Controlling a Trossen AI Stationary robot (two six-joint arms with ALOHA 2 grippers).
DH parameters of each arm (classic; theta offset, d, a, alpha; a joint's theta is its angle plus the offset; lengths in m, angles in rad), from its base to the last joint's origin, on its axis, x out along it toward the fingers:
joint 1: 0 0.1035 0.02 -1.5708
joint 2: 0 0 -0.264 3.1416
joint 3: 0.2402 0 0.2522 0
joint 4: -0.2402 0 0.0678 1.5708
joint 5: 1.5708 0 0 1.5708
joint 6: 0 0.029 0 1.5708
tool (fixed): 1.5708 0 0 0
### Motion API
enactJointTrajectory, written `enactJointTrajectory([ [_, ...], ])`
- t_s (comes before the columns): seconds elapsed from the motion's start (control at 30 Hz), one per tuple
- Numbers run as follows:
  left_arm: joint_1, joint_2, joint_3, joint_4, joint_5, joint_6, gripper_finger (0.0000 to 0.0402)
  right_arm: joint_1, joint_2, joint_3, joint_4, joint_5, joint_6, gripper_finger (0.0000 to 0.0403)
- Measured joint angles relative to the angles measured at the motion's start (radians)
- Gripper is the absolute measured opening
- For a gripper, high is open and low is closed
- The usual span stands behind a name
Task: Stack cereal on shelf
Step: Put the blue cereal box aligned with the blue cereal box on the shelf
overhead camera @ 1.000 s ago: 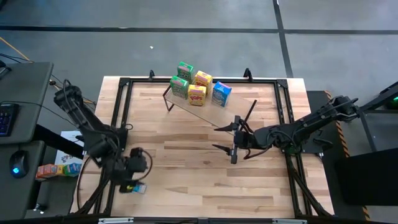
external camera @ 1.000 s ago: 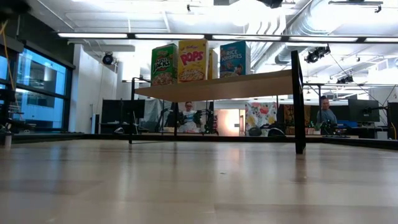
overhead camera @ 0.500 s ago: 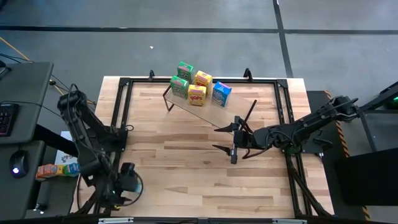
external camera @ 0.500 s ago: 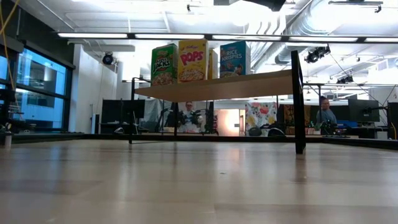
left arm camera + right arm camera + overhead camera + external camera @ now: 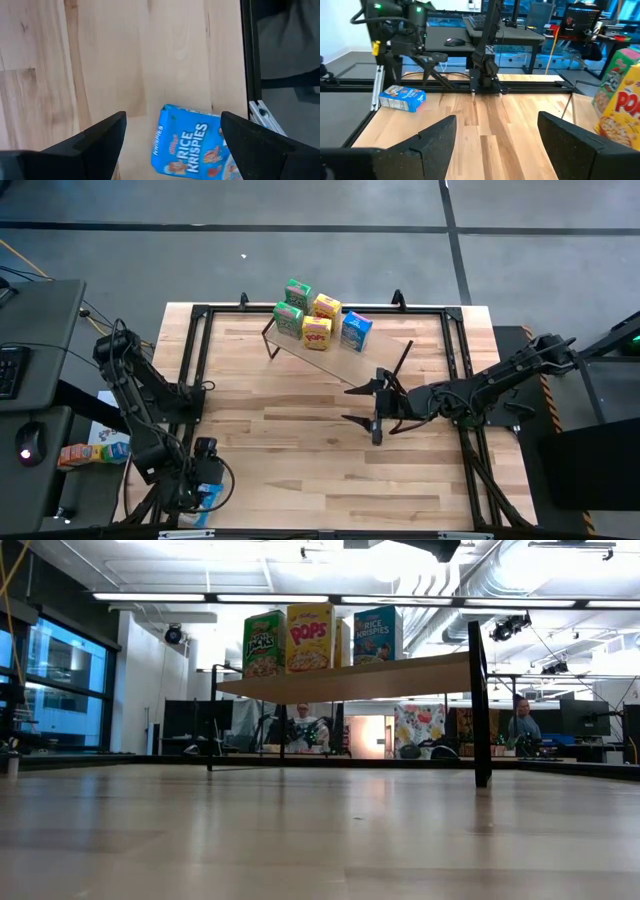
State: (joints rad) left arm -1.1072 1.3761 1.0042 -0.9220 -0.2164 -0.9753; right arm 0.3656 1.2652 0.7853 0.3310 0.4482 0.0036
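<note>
The light-wood shelf (image 5: 400, 675) stands at the table's far middle. On it stand two green boxes (image 5: 298, 292) (image 5: 288, 318), two yellow boxes (image 5: 326, 305) (image 5: 317, 332) and one blue box (image 5: 356, 330). A second blue box (image 5: 192, 147) lies flat on the table at the near left corner; it also shows in the right wrist view (image 5: 402, 97). My left gripper (image 5: 172, 120) is open above it, one finger on either side, not touching. My right gripper (image 5: 346, 403) is open and empty, right of the table's middle, near the shelf's right legs.
The table's black frame rail (image 5: 250, 60) runs close beside the blue box at the near left corner. More small boxes (image 5: 95, 452) lie off the table to the left. People (image 5: 520, 720) sit in the room beyond the shelf.
My left gripper has gone toward the table's near left corner and now stands over the blue box lying there. My right arm has kept still.
</note>
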Motion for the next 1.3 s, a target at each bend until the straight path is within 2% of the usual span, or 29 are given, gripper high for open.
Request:
enactJointTrajectory([
  [0.17,0.0,-0.001,0.0,-0.002,-0.005,-0.024,0.0315,0.0,0.0,0.0,-0.006,-0.007,0.0,0.0273],
  [0.27,0.001,0.017,0.0,-0.001,-0.019,-0.147,0.0315,0.0,0.0,0.0,-0.007,-0.007,0.0,0.0273],
  [0.33,0.002,0.046,0.0,0.005,0.054,-0.218,0.0314,0.0,0.0,0.0,-0.007,-0.007,-0.001,0.0273],
  [0.47,-0.002,0.13,0.001,0.008,0.254,-0.252,0.0293,0.0,0.0,0.0,-0.008,-0.007,-0.003,0.0273],
  [0.6,-0.005,0.211,0.001,0.058,0.336,-0.219,0.0228,0.0,0.0,0.0,-0.016,-0.007,-0.01,0.0273],
  [0.77,0.007,0.258,0.001,0.103,0.357,-0.195,0.0089,0.0,0.0,0.0,-0.021,-0.007,-0.029,0.0273],
  [0.83,0.008,0.262,0.001,0.111,0.357,-0.201,0.003,0.0,0.0,0.0,-0.021,-0.007,-0.029,0.0273],
  [0.87,0.008,0.263,0.001,0.112,0.357,-0.21,0.0015,0.0,0.0,0.0,-0.021,-0.007,-0.029,0.0273],
  [1.0,0.008,0.262,0.002,0.117,0.304,-0.194,0.0014,0.0,0.0,0.0,-0.021,-0.007,-0.02,0.0273],
  [1.3,0.128,0.261,-0.014,0.114,0.057,0.1,0.0001,0.0,0.0,0.0,-0.021,-0.009,-0.003,0.0273],
])
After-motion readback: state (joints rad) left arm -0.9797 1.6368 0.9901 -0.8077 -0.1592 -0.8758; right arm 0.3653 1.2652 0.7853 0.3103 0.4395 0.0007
